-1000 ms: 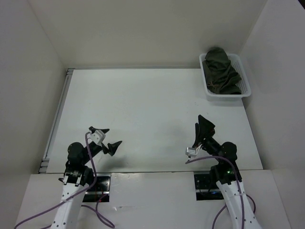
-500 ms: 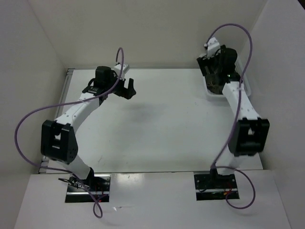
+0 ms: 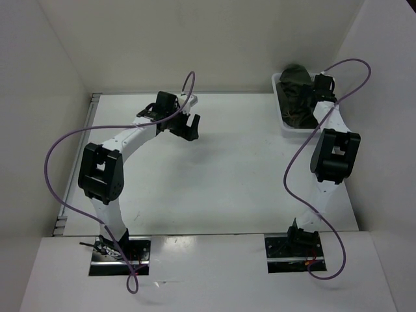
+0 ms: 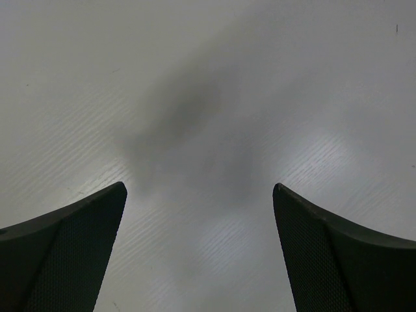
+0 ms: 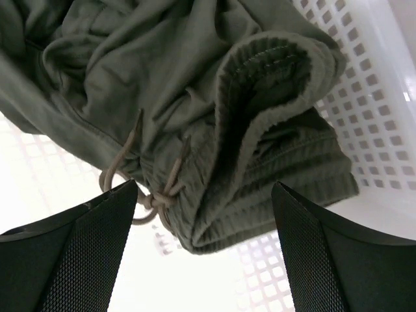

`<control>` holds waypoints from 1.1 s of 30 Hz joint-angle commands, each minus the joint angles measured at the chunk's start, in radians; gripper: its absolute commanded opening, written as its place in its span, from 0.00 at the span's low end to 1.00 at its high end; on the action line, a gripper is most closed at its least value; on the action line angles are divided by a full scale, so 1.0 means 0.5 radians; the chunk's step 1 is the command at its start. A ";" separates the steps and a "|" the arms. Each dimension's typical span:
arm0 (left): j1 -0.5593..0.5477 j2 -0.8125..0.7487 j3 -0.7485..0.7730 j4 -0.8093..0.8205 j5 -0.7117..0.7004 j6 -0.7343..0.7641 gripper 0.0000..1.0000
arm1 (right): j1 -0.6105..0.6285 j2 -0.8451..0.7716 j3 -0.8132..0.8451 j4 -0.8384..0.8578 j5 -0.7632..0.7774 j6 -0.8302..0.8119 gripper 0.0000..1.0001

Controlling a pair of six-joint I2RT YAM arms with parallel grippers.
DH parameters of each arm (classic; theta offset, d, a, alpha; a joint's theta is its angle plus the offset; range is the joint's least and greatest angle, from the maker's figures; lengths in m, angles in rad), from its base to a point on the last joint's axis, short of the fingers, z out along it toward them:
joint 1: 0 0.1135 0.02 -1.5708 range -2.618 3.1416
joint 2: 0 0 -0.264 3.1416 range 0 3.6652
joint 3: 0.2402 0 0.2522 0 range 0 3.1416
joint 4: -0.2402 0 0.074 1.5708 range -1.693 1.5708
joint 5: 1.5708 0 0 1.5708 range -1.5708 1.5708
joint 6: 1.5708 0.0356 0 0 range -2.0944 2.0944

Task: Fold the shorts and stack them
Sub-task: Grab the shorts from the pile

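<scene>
The dark olive-green shorts (image 3: 296,97) lie crumpled in the white mesh basket (image 3: 290,129) at the table's far right corner. In the right wrist view the ribbed waistband and the tan drawstring (image 5: 140,188) of the shorts (image 5: 214,117) fill the frame over the basket's mesh (image 5: 370,78). My right gripper (image 3: 317,91) hangs open just above the shorts (image 5: 205,195), with nothing between its fingers. My left gripper (image 3: 185,123) is open and empty (image 4: 200,192) over the bare white table at the far middle-left.
White walls close in the table at the back and on both sides. A metal rail (image 3: 77,162) runs along the table's left edge. Purple cables (image 3: 65,140) loop off both arms. The basket stands against the right wall.
Both arms have unfolded from near their bases and stretched far out. The left gripper has shifted right. The right gripper has settled over the shorts in the basket.
</scene>
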 commanded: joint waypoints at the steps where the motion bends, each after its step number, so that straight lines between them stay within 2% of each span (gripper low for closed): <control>1: -0.031 0.019 0.076 -0.028 -0.033 0.009 1.00 | -0.004 0.063 0.109 -0.013 -0.001 0.098 0.88; 7: -0.052 0.038 0.055 -0.028 -0.104 0.009 1.00 | -0.023 0.244 0.151 -0.035 -0.002 0.168 0.88; 10: -0.071 0.016 0.015 0.012 -0.153 0.009 1.00 | -0.041 0.293 0.246 -0.035 -0.020 0.190 0.82; 11: -0.071 -0.002 0.015 0.012 -0.174 0.009 1.00 | -0.041 0.293 0.265 -0.035 -0.020 0.190 0.64; 13: -0.071 -0.023 -0.007 0.030 -0.174 0.009 1.00 | -0.041 0.311 0.293 -0.014 -0.020 0.168 0.39; 14: -0.071 -0.048 -0.007 0.031 -0.174 0.009 1.00 | -0.041 0.293 0.317 -0.013 0.001 0.135 0.20; 17: -0.071 -0.103 -0.031 0.055 -0.174 0.009 1.00 | 0.020 0.180 0.339 0.035 0.001 0.000 0.00; 24: -0.071 -0.305 -0.129 0.257 -0.239 0.009 1.00 | 0.262 -0.415 0.311 0.495 0.191 -0.261 0.00; 28: -0.071 -0.556 -0.276 0.475 -0.563 0.009 1.00 | 0.489 -0.697 0.440 0.762 0.292 -0.497 0.00; 30: -0.071 -0.725 -0.359 0.598 -0.622 0.009 1.00 | 0.646 -0.729 0.638 0.848 0.430 -0.675 0.00; 31: -0.071 -0.781 -0.405 0.635 -0.677 0.009 1.00 | 0.698 -0.683 0.864 0.849 0.452 -0.727 0.00; 33: -0.071 -0.949 -0.546 0.684 -0.727 0.009 1.00 | 0.854 -0.625 1.098 0.830 0.452 -0.792 0.00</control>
